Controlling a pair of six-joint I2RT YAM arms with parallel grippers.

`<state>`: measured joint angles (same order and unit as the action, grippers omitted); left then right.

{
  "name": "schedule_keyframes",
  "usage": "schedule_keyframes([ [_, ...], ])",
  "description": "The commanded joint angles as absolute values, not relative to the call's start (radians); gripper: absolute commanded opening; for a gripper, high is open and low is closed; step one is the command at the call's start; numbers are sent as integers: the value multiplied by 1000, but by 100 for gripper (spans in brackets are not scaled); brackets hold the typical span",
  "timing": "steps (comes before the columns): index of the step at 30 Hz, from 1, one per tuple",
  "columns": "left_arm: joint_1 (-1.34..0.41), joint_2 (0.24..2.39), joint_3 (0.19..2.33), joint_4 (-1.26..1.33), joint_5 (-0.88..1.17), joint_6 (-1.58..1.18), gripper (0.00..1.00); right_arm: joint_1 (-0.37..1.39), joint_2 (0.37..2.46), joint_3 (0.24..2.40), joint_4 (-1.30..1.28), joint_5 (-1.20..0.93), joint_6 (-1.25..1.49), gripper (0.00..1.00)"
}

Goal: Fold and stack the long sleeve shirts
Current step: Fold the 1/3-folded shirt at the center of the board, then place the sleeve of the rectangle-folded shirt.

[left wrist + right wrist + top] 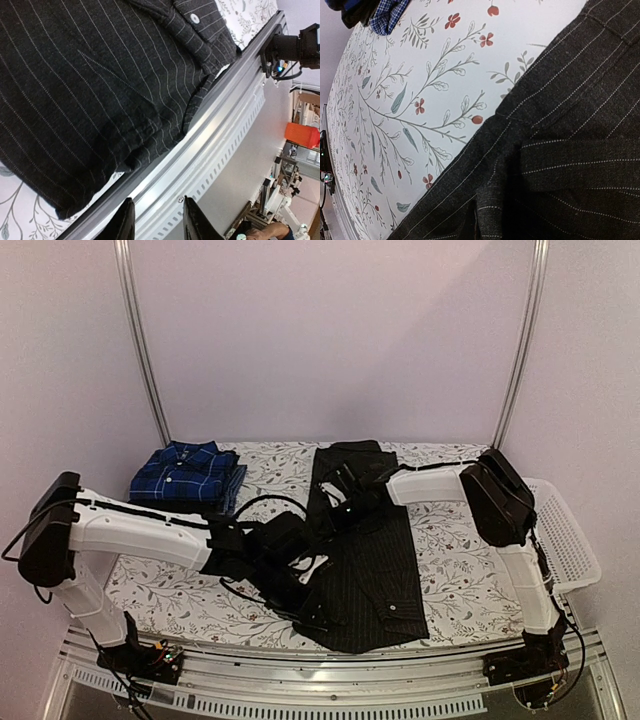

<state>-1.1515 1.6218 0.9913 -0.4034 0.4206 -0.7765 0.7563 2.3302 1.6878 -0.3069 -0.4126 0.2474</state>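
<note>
A black pinstriped long sleeve shirt lies spread lengthwise in the middle of the table, its near hem drooping over the front edge. A blue-and-navy plaid shirt sits folded at the back left, and its corner shows in the right wrist view. My left gripper hovers open over the front rail beside the hem, with nothing between its fingers. My right gripper is down on the upper part of the black shirt. Its fingers are hidden, and pinstriped cloth bunches up right under the camera.
A white mesh basket stands at the table's right edge. The floral table cover is bare to the right of the black shirt and at the near left. The metal front rail runs just beyond the hem.
</note>
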Motion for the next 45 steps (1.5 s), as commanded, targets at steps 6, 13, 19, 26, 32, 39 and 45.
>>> schedule_keyframes([
  [6,-1211,1788,1163,-486,274,-724,33,715,2440,1793,-318,-362,332,0],
  [13,-1231,1904,1249,-661,54,-733,34,698,2475,1829,-318,-366,361,0],
  [19,-1246,1882,1207,-745,-122,-840,36,695,2478,1815,-317,-364,361,0],
  [26,-1256,1892,1157,-698,-116,-869,44,693,2481,1806,-317,-364,359,0],
  [32,-1298,1869,1125,-731,-125,-950,45,683,2480,1790,-318,-366,354,0],
  [39,-1293,1708,957,-569,-17,-1028,51,679,2477,1780,-318,-367,347,0],
  [45,-1295,1586,978,-574,-20,-1025,55,678,2471,1776,-323,-367,338,0],
])
